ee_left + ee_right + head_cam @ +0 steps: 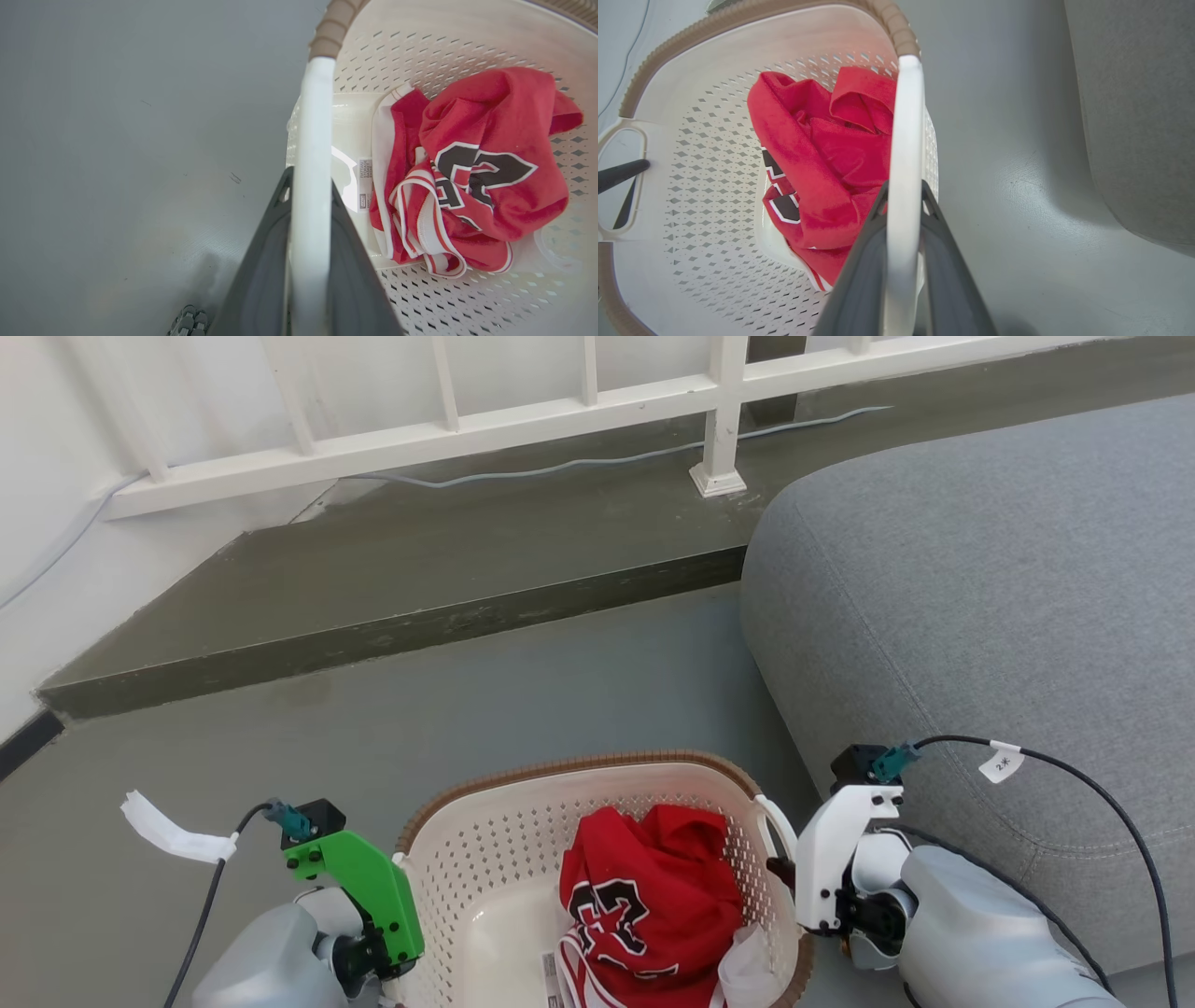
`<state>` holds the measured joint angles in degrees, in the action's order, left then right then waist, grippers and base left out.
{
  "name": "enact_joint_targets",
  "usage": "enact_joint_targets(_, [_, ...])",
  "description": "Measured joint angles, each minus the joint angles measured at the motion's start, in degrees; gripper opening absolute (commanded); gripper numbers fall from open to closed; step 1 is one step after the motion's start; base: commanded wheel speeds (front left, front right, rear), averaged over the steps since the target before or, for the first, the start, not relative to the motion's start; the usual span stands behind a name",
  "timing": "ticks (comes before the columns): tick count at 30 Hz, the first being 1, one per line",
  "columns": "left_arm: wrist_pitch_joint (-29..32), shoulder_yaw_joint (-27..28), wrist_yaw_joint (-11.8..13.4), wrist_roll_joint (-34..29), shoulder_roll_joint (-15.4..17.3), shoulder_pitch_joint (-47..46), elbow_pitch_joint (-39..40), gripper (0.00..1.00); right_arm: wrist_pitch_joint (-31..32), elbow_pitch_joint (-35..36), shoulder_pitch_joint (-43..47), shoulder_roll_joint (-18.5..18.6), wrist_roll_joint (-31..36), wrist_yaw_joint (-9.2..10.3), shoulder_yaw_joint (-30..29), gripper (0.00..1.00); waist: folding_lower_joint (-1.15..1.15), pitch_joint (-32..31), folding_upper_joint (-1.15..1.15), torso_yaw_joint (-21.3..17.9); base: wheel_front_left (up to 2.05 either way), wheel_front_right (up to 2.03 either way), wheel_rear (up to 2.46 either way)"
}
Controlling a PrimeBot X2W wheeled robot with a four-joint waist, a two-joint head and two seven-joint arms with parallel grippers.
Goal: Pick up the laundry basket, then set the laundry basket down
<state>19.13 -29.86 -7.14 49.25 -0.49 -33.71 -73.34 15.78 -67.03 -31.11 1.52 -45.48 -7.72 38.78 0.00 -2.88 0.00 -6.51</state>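
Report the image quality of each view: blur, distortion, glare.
Head view: sharp, evenly lit, laundry basket cut off by the bottom edge. Left wrist view: wide-angle bowing of the basket wall, left handle blurred up close, glare on the basket floor. Right wrist view: same bowing, right handle soft.

This looks like a home, in a living area. A broad grey woven-fabric sofa cushion with rounded corners (pixel 980 597) sits on a smooth grey painted floor (pixel 523 700). Beyond it, a raised dark grey concrete step (pixel 420 551) carries a white wooden railing with upright bars (pixel 579 411). A thin grey cable (pixel 560 465) trails along the railing's foot, near a plain white wall (pixel 37 448). A small cream-white perforated plastic laundry basket with a brown woven-look rim (pixel 579 767) holds a crumpled red sports jersey with white trim (pixel 653 896).
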Motion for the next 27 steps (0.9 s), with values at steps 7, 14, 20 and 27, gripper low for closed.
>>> enact_joint_targets(7, [0.1,-0.1,0.0,0.0,0.0,0.0,-0.1,0.0,0.2,0.0,0.0,0.0,-0.6,0.0,0.3,0.0,0.0,0.0,0.0,0.0,0.0,0.0,0.0])
enact_joint_targets(14, [0.3,-0.2,0.0,0.3,0.0,0.1,-0.1,0.0,0.4,0.1,0.0,0.1,-1.1,0.0,0.4,0.0,0.0,0.0,0.0,0.0,0.0,0.0,0.0])
enact_joint_targets(20, [0.5,-0.3,0.0,0.4,0.1,0.2,-0.2,0.0,0.7,0.1,0.0,0.1,-1.6,0.0,0.5,0.0,0.0,0.0,0.0,0.1,0.0,0.0,0.0])
enact_joint_targets(27, [0.5,-0.3,0.0,0.6,0.1,0.3,-0.2,0.0,0.7,0.1,0.0,0.1,-3.3,0.0,0.4,0.0,0.0,0.1,0.0,0.0,0.0,0.0,0.0])
